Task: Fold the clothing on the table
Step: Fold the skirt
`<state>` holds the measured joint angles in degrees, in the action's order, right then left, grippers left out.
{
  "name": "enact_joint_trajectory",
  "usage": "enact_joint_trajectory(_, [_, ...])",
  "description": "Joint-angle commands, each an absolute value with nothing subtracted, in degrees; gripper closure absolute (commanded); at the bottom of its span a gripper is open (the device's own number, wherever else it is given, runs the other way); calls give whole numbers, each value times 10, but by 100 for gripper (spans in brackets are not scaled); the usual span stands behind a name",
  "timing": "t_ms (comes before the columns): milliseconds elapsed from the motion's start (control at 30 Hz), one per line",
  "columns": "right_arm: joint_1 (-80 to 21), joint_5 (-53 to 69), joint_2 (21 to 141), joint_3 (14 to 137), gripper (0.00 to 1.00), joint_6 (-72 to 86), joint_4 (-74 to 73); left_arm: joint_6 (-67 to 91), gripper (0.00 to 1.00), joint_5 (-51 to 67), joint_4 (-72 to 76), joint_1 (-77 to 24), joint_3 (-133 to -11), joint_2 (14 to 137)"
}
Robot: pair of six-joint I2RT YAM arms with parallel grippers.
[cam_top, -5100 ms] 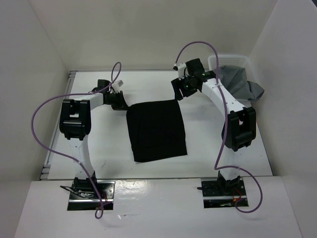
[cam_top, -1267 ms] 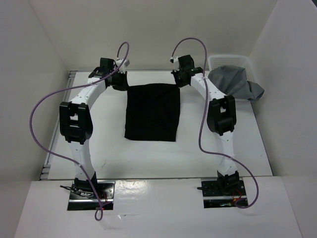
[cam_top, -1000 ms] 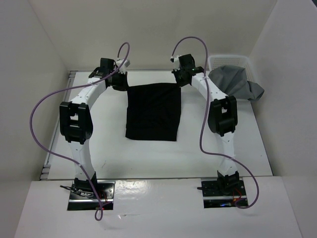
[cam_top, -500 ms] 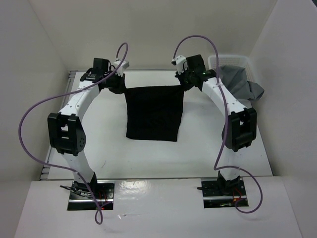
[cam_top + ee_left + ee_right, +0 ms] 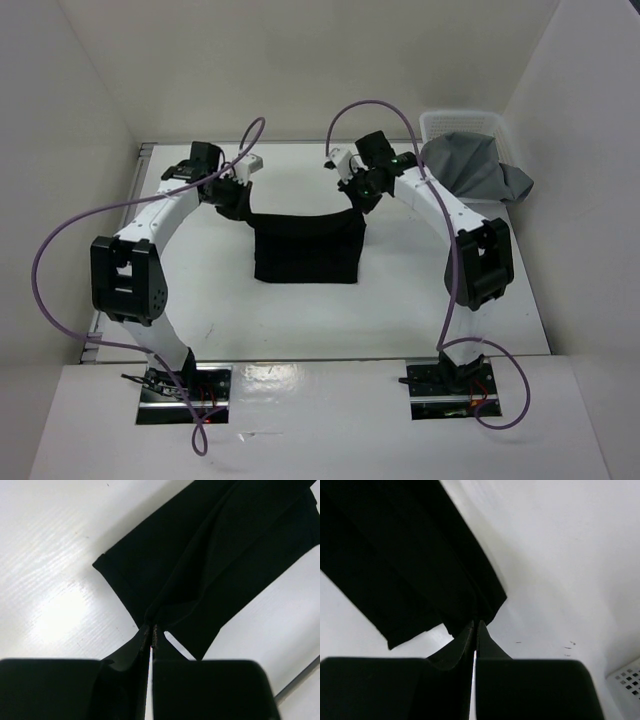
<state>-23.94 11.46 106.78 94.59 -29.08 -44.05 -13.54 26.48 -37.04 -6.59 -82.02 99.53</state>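
Fold in progress: the left claw and the right claw are each pinched tight on 1 far corner of the black clothing. Its far edge hangs lifted and sagging between them, while its near part lies flat at the middle of the white worktop. To fold well, the 2 claws should probably travel toward the near hem together at equal height, pull the lifted edge taut enough to remove the sag, and let go only once the far corners sit over the near corners.
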Motion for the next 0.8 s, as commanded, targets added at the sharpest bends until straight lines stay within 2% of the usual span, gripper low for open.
enact_joint_trajectory(0, [-258,130,1031,942,100,-315,-488,-161,97,282,-381,-66,-811,958])
enact_joint_trajectory(767, [-280,125,1006,881,100,-349,-560,-216,96,272,-439,-66,-702,867])
